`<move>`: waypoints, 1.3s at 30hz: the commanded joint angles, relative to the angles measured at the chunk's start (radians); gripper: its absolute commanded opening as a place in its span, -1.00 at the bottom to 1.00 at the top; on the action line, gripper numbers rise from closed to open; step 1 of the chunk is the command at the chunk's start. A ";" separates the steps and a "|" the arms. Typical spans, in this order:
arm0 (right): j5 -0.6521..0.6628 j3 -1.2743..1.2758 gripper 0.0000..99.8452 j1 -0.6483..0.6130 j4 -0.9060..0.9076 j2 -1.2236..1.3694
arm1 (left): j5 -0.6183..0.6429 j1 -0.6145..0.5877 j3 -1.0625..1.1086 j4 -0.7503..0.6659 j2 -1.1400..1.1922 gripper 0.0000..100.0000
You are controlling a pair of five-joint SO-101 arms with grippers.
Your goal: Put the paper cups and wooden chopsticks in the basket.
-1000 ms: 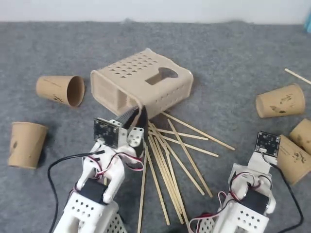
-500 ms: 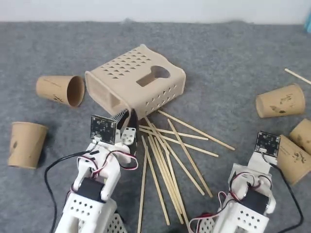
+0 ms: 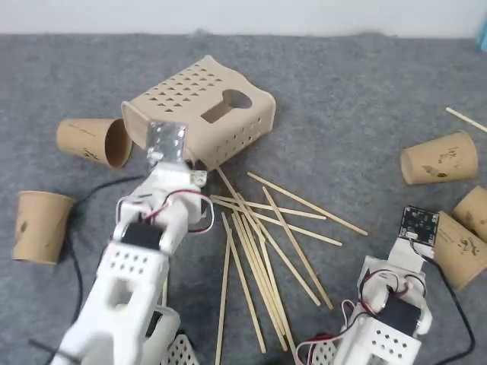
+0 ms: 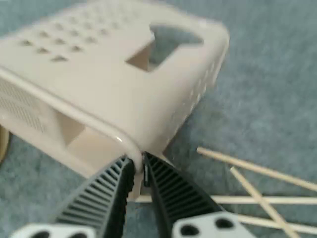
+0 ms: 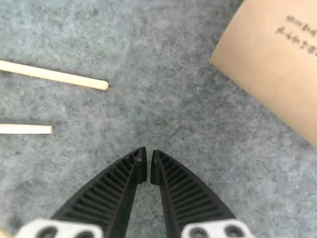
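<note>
Basket, on its side at eleven o'clock, rim pinched by the outstretched left gripper; right gripper closed, empty.

Robot test setup, likely lab or hobby workspace; room type not certain. Grey carpet as work surface, plain white wall behind. Two small white plastic arms with bare wires and exposed circuit boards.
</note>
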 commanded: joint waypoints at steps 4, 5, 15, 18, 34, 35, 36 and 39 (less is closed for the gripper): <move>0.011 -0.038 -0.94 0.016 0.004 -0.018 | -0.012 -0.054 -0.133 -0.074 0.298 -0.79; 0.011 -0.038 -0.94 0.016 0.004 -0.018 | -0.011 -0.069 -0.133 -0.095 0.325 -0.69; 0.011 -0.038 -0.94 0.010 -0.002 -0.018 | -0.009 -0.064 -0.180 0.075 0.235 -0.47; 0.011 -0.038 -0.94 0.008 -0.002 -0.018 | -0.009 -0.026 -0.303 0.304 0.106 -0.48; 0.011 -0.040 -0.94 0.008 -0.002 -0.018 | -0.025 0.087 -1.210 0.620 0.758 -0.48; 0.011 -0.040 -0.94 0.008 -0.002 -0.018 | -0.075 0.089 -1.267 0.621 0.830 -0.48; 0.011 -0.040 -0.94 0.008 -0.002 -0.018 | -0.121 0.091 -1.325 0.623 0.899 -0.48; 0.011 -0.040 -0.94 0.008 -0.002 -0.018 | -0.189 0.089 -1.489 0.623 1.091 -0.48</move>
